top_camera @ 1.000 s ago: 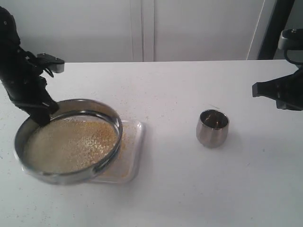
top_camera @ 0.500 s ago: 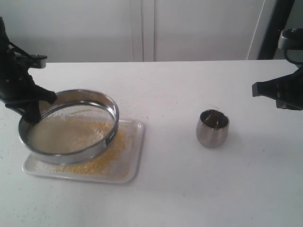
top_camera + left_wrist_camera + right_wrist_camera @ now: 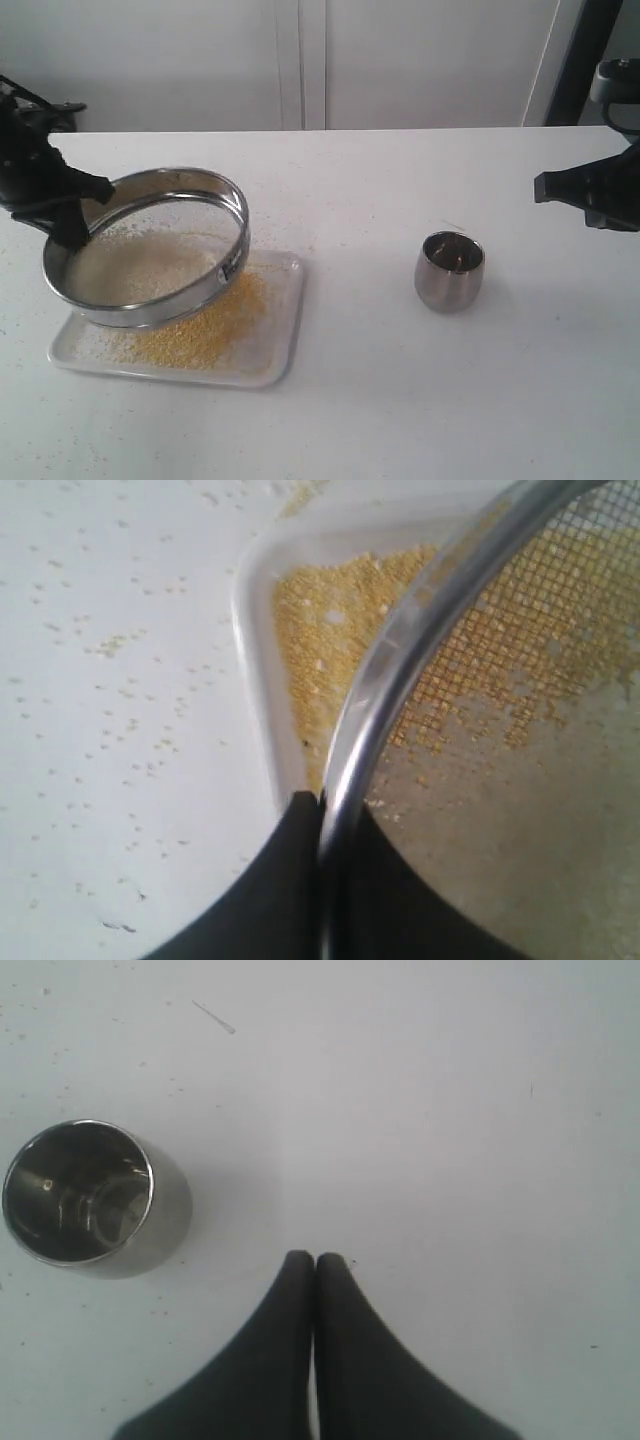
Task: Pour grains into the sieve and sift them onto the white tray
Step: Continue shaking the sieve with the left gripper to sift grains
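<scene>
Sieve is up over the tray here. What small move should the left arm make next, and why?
Probably a short sideways shake over the flat white rectangular tray. The left gripper is clamped on the rim of the round steel mesh sieve, held tilted above the tray; pale grains cover much of the mesh, and fine golden ones may hide among them.

A wide white table fills most of the exterior view, its matte top running back to a straight far edge. Behind it stands a pale grey-white wall — plain, with a narrow vertical strip between two seams near the middle. At the far right a dark post slants upward. The light is soft and even, casting only faint shadows.
</scene>
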You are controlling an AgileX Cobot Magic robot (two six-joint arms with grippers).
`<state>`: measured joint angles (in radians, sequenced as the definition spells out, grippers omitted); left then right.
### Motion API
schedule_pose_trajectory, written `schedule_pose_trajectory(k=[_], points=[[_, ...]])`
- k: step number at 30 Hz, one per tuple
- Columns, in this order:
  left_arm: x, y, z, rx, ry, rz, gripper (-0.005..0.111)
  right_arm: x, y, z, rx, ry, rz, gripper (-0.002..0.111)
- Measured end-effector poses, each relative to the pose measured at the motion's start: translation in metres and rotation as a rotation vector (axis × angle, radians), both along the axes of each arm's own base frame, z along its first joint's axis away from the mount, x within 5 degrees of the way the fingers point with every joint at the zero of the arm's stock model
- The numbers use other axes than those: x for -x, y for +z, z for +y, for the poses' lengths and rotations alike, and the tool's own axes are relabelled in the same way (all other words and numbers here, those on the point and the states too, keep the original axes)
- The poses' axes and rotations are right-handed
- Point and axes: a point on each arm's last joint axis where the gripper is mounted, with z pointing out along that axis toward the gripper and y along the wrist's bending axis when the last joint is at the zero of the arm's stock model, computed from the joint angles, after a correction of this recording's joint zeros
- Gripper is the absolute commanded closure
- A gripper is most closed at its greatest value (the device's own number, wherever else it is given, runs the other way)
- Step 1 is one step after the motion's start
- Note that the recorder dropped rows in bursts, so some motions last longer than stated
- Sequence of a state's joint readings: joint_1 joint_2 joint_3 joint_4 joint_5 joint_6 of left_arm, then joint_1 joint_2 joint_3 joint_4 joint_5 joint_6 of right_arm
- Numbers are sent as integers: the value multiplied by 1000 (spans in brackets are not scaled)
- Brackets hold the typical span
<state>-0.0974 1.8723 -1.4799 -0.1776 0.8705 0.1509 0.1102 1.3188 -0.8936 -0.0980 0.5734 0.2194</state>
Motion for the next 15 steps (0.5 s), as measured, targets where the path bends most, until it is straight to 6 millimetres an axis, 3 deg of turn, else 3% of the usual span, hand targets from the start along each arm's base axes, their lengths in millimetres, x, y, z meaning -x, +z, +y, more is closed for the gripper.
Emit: schedule_pose_trajectory(k=[5, 8, 11, 15], points=[[7, -4, -19, -108, -153, 1, 107, 0, 0, 0, -1, 0, -4, 108], [3, -2, -4, -61, -9, 22, 107, -1, 0, 0, 0, 1, -8, 108], [1, -2, 5, -12, -55, -5, 107, -1, 0, 0, 2, 2, -7, 108], [14, -9, -26, -126, -220, 44, 107, -1, 0, 0, 0, 2, -9, 108]])
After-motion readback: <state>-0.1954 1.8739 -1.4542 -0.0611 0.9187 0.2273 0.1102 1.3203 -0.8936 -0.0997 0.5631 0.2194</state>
